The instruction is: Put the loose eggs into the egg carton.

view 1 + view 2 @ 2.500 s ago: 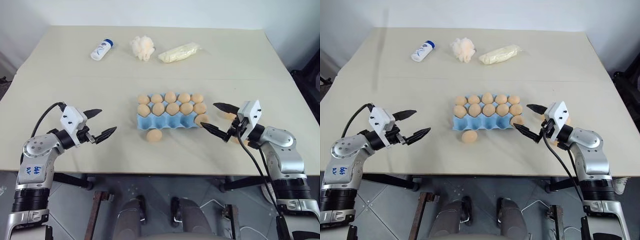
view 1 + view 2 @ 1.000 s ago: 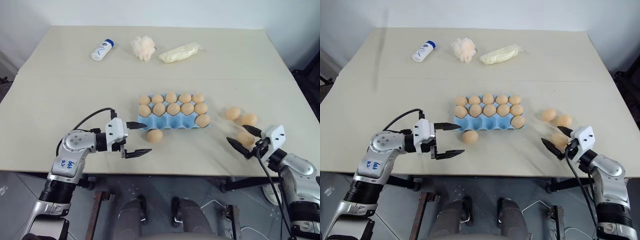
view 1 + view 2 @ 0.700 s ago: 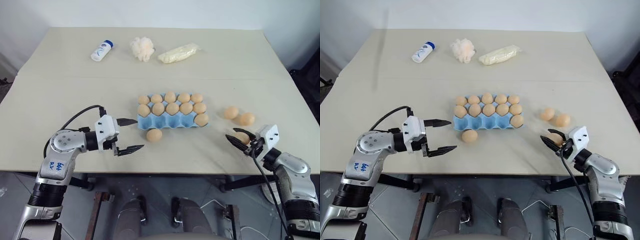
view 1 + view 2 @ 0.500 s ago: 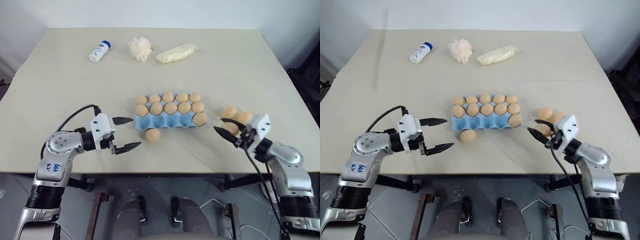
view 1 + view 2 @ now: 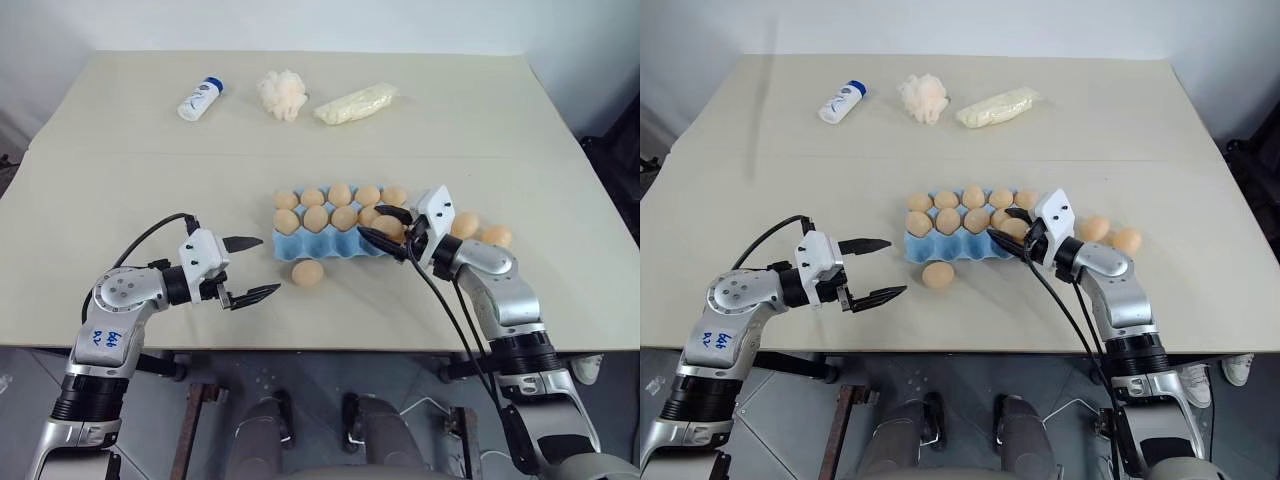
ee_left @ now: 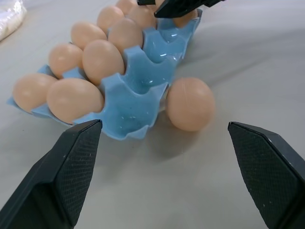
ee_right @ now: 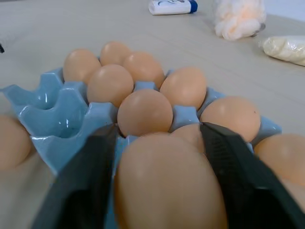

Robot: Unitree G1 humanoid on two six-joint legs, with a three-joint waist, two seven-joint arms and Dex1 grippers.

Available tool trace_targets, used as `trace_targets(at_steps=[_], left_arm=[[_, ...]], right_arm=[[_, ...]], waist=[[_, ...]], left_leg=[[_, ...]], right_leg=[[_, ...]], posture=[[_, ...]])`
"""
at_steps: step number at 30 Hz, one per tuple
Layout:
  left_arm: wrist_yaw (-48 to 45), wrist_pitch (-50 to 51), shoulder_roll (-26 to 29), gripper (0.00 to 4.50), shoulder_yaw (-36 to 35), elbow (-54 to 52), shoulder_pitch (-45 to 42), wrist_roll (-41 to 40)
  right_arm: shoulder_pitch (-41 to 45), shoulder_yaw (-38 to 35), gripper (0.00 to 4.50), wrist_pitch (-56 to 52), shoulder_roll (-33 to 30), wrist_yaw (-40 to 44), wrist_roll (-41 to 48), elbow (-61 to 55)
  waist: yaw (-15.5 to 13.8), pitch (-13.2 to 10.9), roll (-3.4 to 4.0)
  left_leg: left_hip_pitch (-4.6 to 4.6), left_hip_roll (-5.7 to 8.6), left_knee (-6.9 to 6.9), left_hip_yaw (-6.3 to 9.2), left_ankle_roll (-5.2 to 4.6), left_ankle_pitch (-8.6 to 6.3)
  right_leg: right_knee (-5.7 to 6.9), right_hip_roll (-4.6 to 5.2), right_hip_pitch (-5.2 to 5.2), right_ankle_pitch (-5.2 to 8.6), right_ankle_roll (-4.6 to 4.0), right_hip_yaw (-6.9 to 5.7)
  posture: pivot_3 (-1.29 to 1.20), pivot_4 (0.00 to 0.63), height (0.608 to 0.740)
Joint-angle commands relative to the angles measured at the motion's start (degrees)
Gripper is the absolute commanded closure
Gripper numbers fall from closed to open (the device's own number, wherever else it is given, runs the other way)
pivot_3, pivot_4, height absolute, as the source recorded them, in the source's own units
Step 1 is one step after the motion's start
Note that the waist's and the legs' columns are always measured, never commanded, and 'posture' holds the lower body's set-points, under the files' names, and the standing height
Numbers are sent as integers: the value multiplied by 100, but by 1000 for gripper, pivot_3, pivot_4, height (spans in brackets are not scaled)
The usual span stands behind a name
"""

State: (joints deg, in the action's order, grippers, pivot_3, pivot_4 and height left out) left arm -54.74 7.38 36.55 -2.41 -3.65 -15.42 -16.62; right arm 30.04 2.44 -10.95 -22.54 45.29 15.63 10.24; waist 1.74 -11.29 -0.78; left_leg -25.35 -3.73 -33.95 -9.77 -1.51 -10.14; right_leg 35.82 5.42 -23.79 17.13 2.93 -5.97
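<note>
While an egg (image 7: 167,186) is clamped between the right gripper's (image 5: 386,228) fingers over the egg carton's (image 5: 300,246) right end near the table's (image 5: 120,180) centre, the left gripper (image 5: 248,268) is held spread apart beside a loose egg (image 5: 307,272) lying against the carton's near edge.

A white bottle (image 5: 201,98), pale puff (image 5: 281,93) and cream packet (image 5: 356,103) lie on the table (image 5: 120,180).

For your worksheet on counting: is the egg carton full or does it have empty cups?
Not full. The egg carton shows several empty blue cups in its front row.
</note>
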Motion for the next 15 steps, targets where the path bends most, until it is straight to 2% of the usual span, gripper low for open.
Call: trace_targets(at_steps=[1,2,8,12,15], left_arm=[[44,-48,91,0,-213,-140,20,-93],[44,-49,88,0,-203,-133,9,-91],[-30,-94,-69,0,10,-64,-166,-50],[-68,-217,-251,0,262,139,-400,73],[-213,-171,-392,0,484,303,-589,47]], right_arm=[[-205,-63,413,185,-31,110,47,-211],[-254,-118,41,212,-32,139,124,-336],[-756,-744,10,284,-288,156,551,-1169],[-1617,-1593,10,395,-686,106,836,-1700],[-2647,-2205,10,503,-993,74,750,-1936]], waist=[[1,0,0],[1,0,0],[-8,0,0],[-138,0,0],[-178,1,-1]], left_leg=[[4,-1,-2,-1,0,0],[7,-1,-3,0,1,0],[9,-3,-2,-2,5,1],[3,0,5,0,2,-5],[3,0,5,-5,-1,-11]], right_leg=[[3,0,1,0,0,0],[5,0,4,0,0,0],[5,1,4,-5,1,5],[-17,5,5,-4,2,1],[-25,4,7,-3,4,1]], posture=[[0,150,740],[0,150,740],[0,150,740],[0,150,740],[0,150,740]])
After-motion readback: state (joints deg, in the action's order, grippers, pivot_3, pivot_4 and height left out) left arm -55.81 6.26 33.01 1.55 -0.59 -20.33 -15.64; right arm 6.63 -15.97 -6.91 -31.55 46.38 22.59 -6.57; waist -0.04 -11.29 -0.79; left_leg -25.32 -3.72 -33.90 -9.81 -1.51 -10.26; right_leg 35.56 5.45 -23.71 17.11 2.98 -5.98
